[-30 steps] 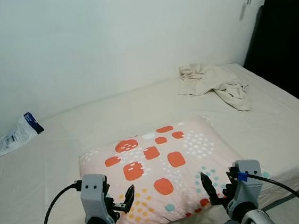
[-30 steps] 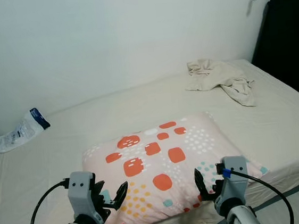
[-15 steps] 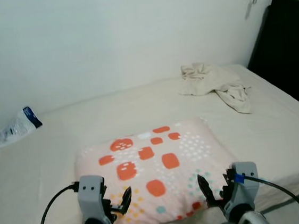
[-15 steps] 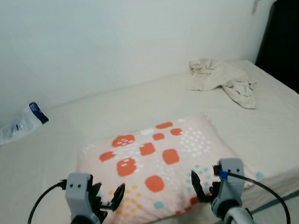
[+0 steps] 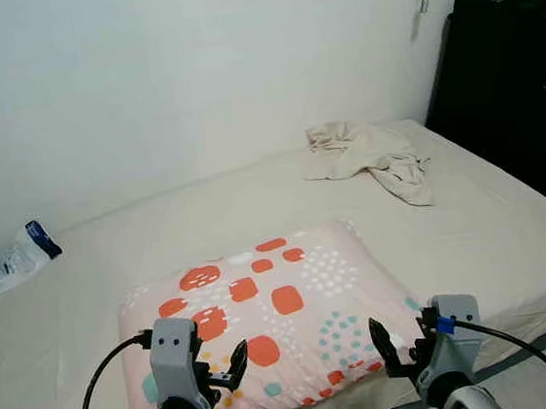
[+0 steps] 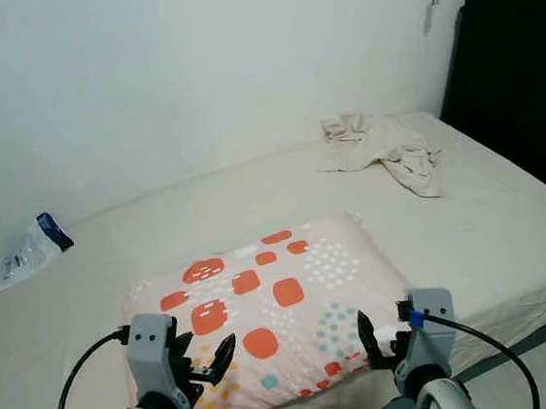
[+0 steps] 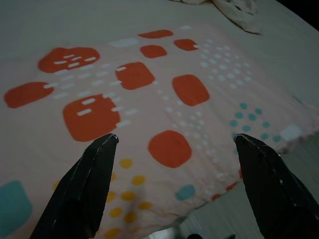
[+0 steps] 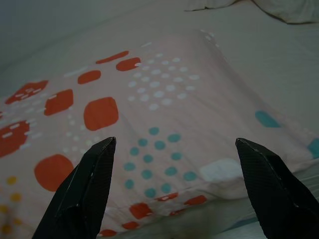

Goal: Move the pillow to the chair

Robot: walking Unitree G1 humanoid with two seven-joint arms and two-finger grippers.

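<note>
Both my jaws hang released, just short of the pink pillow with orange patches and dots (image 5: 265,318) on the cream bed (image 5: 491,230).

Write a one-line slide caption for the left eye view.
Both open grippers, left and right, hover at the near edge of a patterned pillow on the bed.

Left and right eye views: head camera, high and near the bed's (image 5: 511,238) front edge, facing forward and down; both take in the pillow (image 5: 267,332), the far wall (image 5: 190,67) and both grippers, the left gripper (image 5: 233,365) and the right gripper (image 5: 391,348). Left wrist view: close and low over the pillow's near side, looking along spread fingers (image 7: 82,186) across the pillow. Right wrist view: likewise close, fingers (image 8: 82,186) spread. Both wrist views share the pillow's patterned top.
</note>
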